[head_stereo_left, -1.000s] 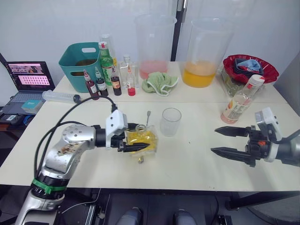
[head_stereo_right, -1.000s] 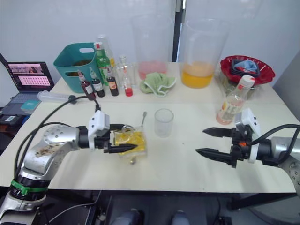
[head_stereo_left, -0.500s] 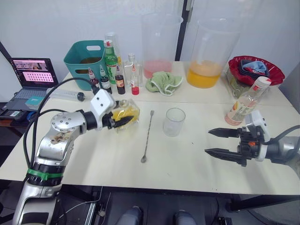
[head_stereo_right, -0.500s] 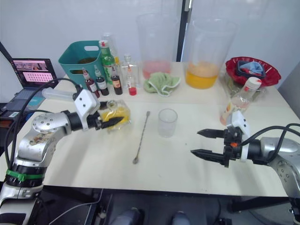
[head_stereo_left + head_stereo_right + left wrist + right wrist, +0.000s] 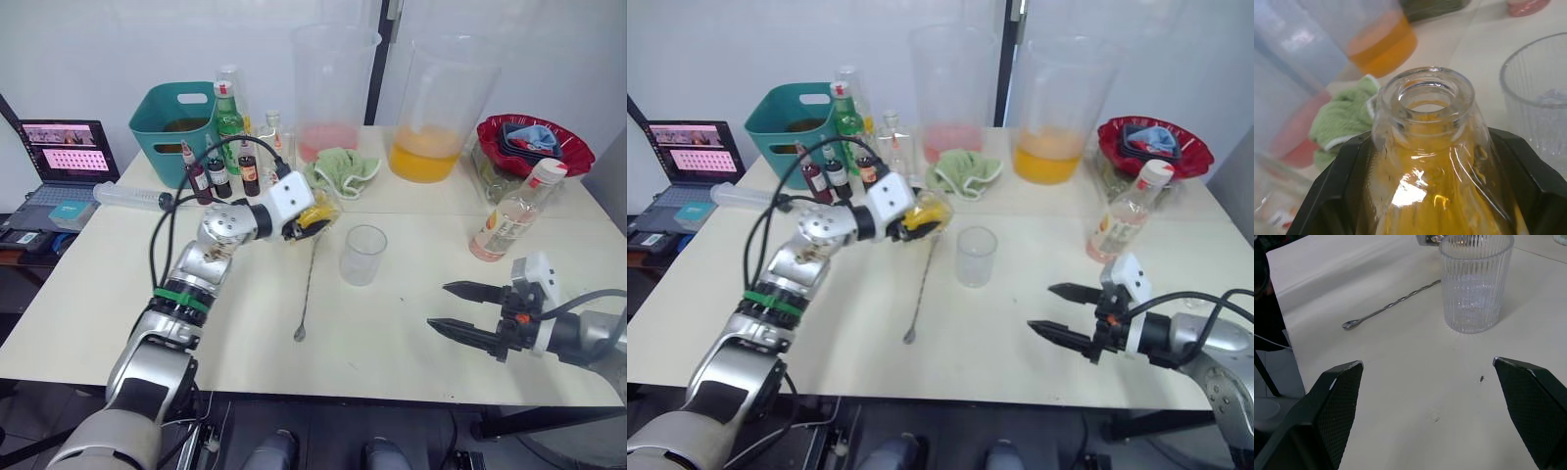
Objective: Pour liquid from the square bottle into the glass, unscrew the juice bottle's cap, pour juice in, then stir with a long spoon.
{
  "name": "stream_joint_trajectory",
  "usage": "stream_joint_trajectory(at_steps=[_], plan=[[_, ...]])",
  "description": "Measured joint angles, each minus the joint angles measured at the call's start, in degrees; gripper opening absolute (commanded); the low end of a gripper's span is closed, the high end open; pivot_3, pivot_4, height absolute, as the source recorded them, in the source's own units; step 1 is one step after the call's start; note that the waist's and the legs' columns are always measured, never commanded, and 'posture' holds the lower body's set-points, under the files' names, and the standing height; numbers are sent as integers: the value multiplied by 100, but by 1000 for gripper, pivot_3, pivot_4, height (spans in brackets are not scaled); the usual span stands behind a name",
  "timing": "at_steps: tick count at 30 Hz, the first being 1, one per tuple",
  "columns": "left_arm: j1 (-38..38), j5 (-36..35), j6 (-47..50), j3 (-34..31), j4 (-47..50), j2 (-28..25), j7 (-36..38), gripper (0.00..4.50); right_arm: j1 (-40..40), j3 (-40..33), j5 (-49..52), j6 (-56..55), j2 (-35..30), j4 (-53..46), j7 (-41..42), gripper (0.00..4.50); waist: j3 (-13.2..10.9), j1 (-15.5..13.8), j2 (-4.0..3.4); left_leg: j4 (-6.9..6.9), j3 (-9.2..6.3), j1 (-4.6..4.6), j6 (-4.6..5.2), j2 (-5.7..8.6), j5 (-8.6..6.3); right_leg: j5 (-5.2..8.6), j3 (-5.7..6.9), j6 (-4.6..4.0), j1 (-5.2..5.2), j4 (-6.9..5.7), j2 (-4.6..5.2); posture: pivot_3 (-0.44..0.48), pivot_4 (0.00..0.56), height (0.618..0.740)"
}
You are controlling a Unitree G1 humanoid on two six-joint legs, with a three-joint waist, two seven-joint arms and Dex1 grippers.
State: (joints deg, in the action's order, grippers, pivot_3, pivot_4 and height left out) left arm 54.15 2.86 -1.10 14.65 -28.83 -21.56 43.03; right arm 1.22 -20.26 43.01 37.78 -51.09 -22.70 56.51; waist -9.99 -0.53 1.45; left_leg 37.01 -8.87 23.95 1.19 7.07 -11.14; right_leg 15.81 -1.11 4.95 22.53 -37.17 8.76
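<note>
The left gripper (image 5: 312, 217) is pinching the square bottle (image 5: 1430, 161) between its two black fingers (image 5: 1334, 196), holding it in the air above the table (image 5: 245, 323), tilted with its open neck pointing toward the glass (image 5: 362, 255). The bottle is sitting to the robot's left of the glass and slightly farther back, near it but not touching, with its mouth not yet over the rim. In the left wrist view, yellow liquid is filling the bottle's body up to the shoulder while the neck is showing clear. The glass is standing upright on the table, and clear, ice-like pieces can be made out inside it. The long spoon (image 5: 308, 284) is lying flat on the table, running from under the held bottle toward the near edge, its small bowl at the near end; its far end is passing beneath the gripper and is hidden there. The right gripper (image 5: 468, 311) is hovering above the table with its fingers spread wide apart, gripping nothing, well to the right of the glass. The juice bottle (image 5: 511, 211) is standing upright behind the right gripper, its cap (image 5: 543, 168) in place. Most of the square bottle's body is being covered by the gripper in the head views, so only a patch of yellow is showing there.
</note>
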Motion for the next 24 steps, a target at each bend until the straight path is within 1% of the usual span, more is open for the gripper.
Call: stream_joint_trajectory(at_steps=[3, 8, 12, 17, 20, 24], plan=[[131, 389, -382, 217, -438, 134, -192, 2806, 226, -130, 11, 0, 60, -87, -118, 4500, 0, 34, 1, 0, 1, 10, 0, 0, 0, 0, 0, -1, 11, -4, 0, 0, 150, 740], [264, 903, -961, 357, -960, 302, -634, 2806, 396, -198, 107, 1, 179, -315, -322, 4500, -1, 52, 1, 12, 2, 24, 0, 2, 1, -2, -1, 1, 26, -17, 0, 0, 150, 740], [404, 1173, -1253, 384, -1236, 327, -897, 2806, 479, -279, 112, 1, 228, -406, -432, 4500, -1, 40, 2, 32, 3, 44, 1, 8, 1, -2, -3, 1, 52, -50, 4, 0, 150, 740], [570, 1574, -1683, 443, -1500, 376, -1426, 2806, 586, -296, 220, 23, 342, -452, -545, 4500, -1, 25, 2, 42, 4, 44, 1, 9, 0, -2, -4, 1, 53, -60, 4, 0, 150, 740], [722, 1821, -1909, 520, -1693, 509, -1734, 2806, 602, -297, 291, 23, 417, -518, -644, 4500, -1, 4, 2, 50, 4, 44, 2, 10, 0, -1, -5, 1, 52, -69, 4, 0, 150, 740], [817, 2093, -2179, 663, -1818, 555, -1959, 2806, 604, -317, 493, 139, 546, -590, -819, 4500, -1, -3, 2, 63, 5, 46, 4, 9, -2, -1, -5, 2, 53, -80, 3, 0, 150, 740]])
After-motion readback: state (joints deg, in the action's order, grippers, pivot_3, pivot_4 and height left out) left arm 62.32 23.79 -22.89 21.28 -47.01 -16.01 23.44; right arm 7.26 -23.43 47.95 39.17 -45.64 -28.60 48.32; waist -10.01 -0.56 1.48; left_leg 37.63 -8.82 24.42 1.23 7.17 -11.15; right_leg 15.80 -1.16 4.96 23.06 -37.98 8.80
